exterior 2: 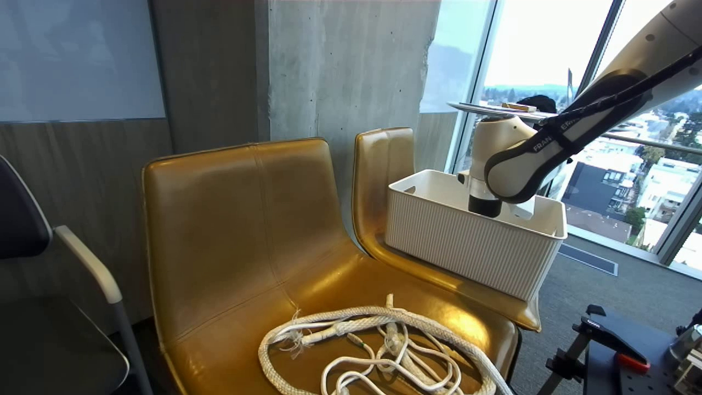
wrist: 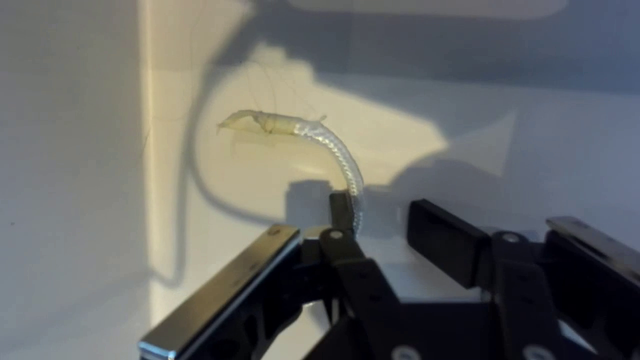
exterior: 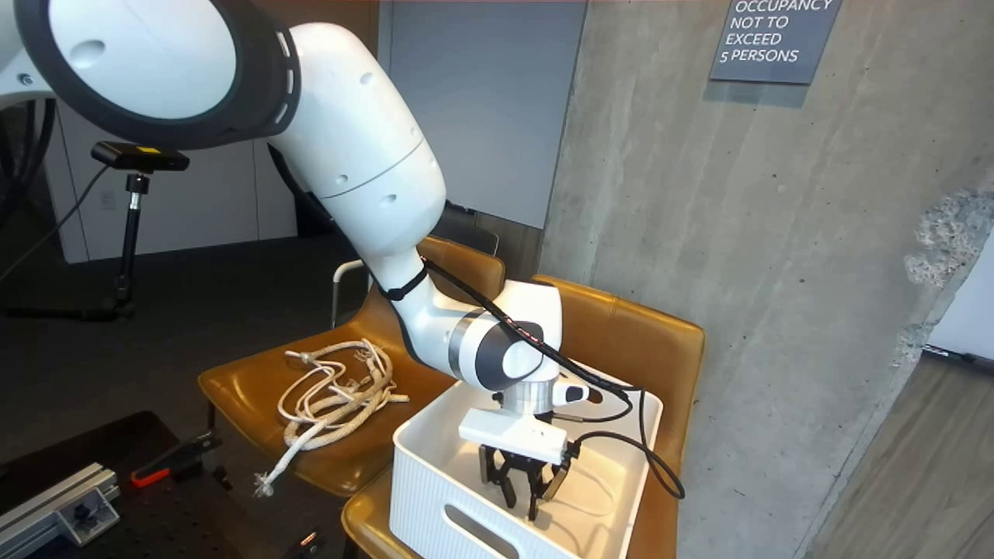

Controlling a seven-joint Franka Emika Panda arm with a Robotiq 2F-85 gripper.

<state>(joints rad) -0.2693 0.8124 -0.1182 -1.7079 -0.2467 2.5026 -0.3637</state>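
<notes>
My gripper (exterior: 521, 503) points down inside a white ribbed bin (exterior: 429, 491), with its black fingers apart. In the wrist view a thin white braided rope piece (wrist: 345, 159) lies on the bin floor, its yellowish frayed end curving left. The rope passes close beside the left fingertip, on its inner side; I cannot tell whether they touch. The gap between the fingers (wrist: 377, 212) is otherwise empty. The lower part of the rope is hidden behind the left finger. In an exterior view the bin wall (exterior 2: 466, 249) hides the fingers.
The bin stands on a tan chair (exterior: 621, 310). A tan chair beside it (exterior 2: 230, 219) holds a coiled off-white rope (exterior 2: 323, 318), also seen in an exterior view (exterior: 380, 380). A dark table with a red-and-black clamp (exterior: 175, 462) stands near. A concrete wall (exterior: 745, 272) rises behind.
</notes>
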